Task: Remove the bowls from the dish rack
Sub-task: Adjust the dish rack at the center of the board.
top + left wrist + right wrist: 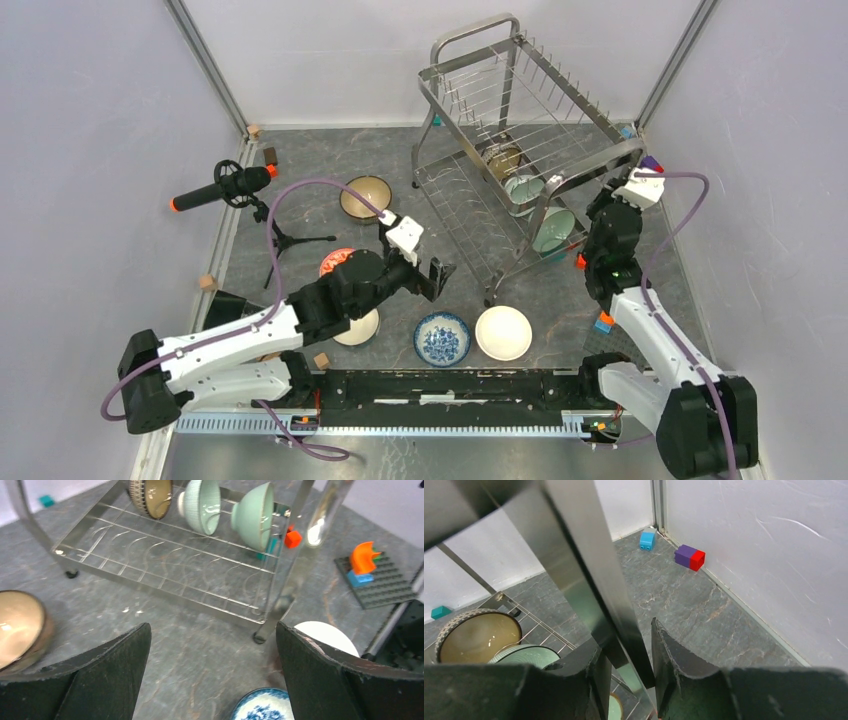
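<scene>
Left black two-finger gripper [212, 630] wide open, empty, above grey table [400, 160] facing large chrome wire dish rack [165, 591]; right gripper [626, 637] pinched on rack's upright post; tan dark-rimmed bowl [152, 495] and two pale green ceramic bowls [202, 505] on edge in lower tier

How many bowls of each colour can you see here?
Pale green bowls: 2
Tan or brown bowls: 2
White bowls: 2 (one partly hidden)
Blue-and-white bowl: 1
Red bowl: 1
Total: 8 bowls
</scene>
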`<state>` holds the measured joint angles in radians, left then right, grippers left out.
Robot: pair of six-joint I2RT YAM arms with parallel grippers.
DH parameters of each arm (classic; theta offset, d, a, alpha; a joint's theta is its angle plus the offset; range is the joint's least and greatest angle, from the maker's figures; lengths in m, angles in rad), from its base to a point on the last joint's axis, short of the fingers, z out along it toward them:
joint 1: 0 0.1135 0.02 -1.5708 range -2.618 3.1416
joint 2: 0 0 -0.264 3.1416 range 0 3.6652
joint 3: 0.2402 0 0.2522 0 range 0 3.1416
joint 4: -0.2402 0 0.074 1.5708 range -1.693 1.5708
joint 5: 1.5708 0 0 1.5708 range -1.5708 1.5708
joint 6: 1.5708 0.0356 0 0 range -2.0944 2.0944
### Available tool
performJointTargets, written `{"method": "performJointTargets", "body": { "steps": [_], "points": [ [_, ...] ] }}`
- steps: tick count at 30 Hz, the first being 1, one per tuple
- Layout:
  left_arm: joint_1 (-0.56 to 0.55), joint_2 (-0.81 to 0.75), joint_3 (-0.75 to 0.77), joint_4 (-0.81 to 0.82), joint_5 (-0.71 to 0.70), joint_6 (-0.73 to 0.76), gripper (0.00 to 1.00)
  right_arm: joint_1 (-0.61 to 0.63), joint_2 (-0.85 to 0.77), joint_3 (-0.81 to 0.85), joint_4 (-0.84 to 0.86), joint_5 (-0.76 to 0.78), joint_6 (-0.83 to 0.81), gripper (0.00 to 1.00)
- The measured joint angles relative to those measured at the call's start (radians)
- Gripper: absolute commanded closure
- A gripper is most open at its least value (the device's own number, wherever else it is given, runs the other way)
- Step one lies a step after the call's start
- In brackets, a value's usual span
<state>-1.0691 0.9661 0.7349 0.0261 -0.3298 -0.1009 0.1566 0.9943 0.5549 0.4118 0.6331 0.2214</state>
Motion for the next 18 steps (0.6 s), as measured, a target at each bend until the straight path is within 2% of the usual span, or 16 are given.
{"method": "performJointTargets", "body": {
  "steps": [4,9,16,18],
  "points": [
    [-0.003,0.061,-0.110,0.251,0.084,-0.049,0.02,0.013,-0.045,-0.011,-0.048,0.020,0.035,1.00],
    [-0.041,0.251,-0.120,0.460,0.099,-0.085,0.03,0.020,-0.103,-0.036,-0.081,0.020,0.072,1.00],
    [-0.139,0.448,-0.095,0.600,0.046,-0.077,0.07,0.049,-0.198,-0.076,-0.126,0.009,0.097,1.00],
    [-0.146,0.480,-0.083,0.622,0.032,-0.059,0.11,0.054,-0.211,-0.078,-0.140,0.006,0.101,1.00]
  ]
}}
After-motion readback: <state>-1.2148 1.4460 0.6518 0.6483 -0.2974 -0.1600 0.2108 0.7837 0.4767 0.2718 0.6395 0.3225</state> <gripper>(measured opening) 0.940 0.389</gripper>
